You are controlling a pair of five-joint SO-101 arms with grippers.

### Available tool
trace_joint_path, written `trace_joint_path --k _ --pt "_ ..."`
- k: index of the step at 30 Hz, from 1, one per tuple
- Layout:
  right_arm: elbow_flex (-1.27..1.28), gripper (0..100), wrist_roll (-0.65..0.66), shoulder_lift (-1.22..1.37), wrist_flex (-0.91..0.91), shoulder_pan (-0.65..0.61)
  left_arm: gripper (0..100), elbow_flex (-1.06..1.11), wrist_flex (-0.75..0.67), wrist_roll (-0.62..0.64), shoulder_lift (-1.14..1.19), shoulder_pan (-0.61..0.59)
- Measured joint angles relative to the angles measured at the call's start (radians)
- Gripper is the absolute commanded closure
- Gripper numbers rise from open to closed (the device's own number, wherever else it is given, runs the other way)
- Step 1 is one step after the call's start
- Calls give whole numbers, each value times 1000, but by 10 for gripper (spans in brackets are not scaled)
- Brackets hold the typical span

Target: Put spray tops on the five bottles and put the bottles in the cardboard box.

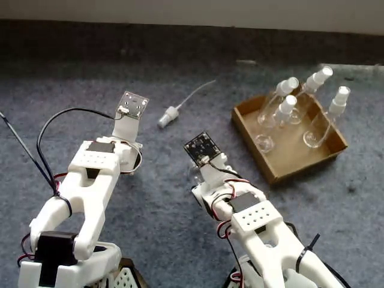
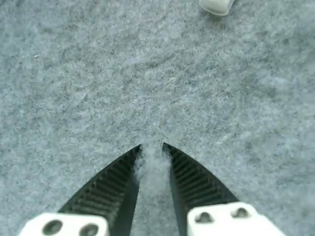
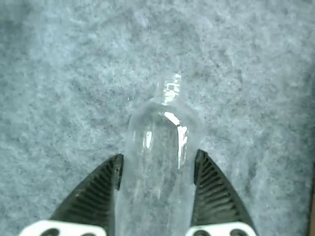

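The right pincer [image 3: 158, 155] grips a clear plastic bottle [image 3: 160, 130] by its body, above the grey felt counter [image 3: 59, 73]. The left pincer [image 2: 152, 146] stands slightly open and empty, near a loose white spray top [image 1: 170, 115]. Four capped clear bottles [image 1: 279, 107] stand in the brown cardboard box [image 1: 282, 173].

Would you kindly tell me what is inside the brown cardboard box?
Four clear plastic bottles with white spray tops stand in the brown cardboard box, tops up. Where they overlap, parts of the bottles and of the box's bottom are covered.
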Motion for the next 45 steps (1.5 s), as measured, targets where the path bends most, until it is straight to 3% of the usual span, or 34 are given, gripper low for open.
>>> trace_joint_path --k 13,21,26,33,45 --pt "0 980 0 0 0 0 982 -5 0 -3 0 0" --pt "0 980 0 0 0 0 981 -176 58 -161 0 18" --pt "0 980 0 0 0 0 863 -384 195 -169 6 41" --pt "0 980 0 0 0 0 885 -775 446 -256 259 143" --pt "0 980 0 0 0 0 884 -1444 669 -325 896 146"
